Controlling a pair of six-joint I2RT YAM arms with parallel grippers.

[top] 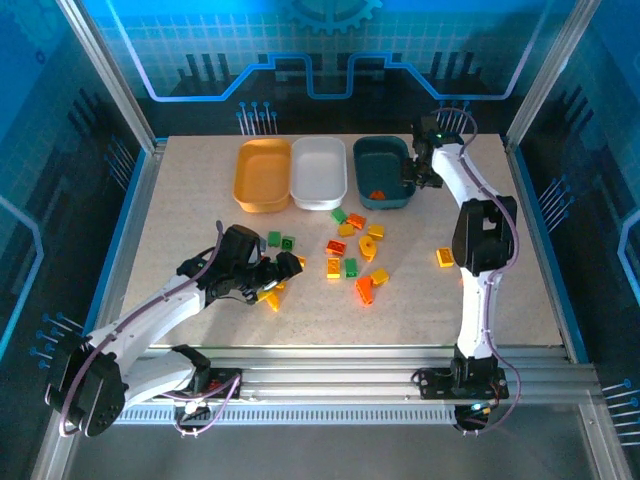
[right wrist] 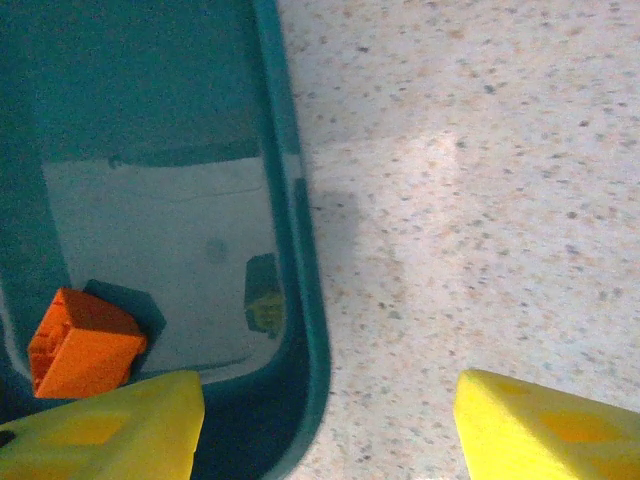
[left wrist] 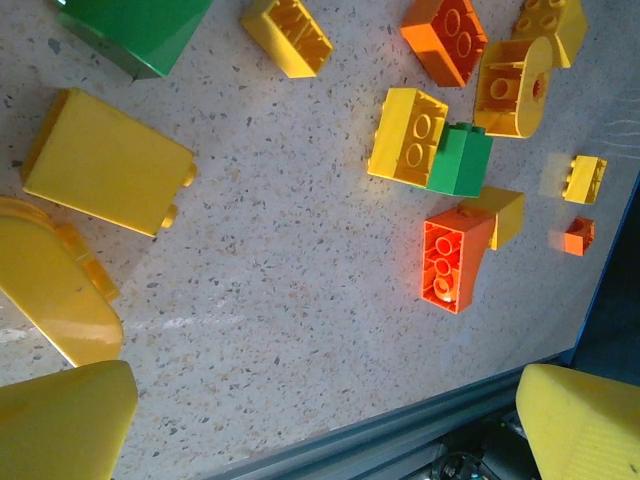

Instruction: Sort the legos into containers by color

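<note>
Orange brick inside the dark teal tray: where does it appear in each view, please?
Top external: orange brick inside the teal tray, at its near edge.
Right wrist: lower left, inside the tray.
Left wrist: faces loose legos elsewhere.
Shared landmark: the tray's rim.

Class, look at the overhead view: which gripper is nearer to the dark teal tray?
Right. The right gripper hovers at the right rim of the dark teal tray. The left gripper is far off, among the loose legos.
</note>
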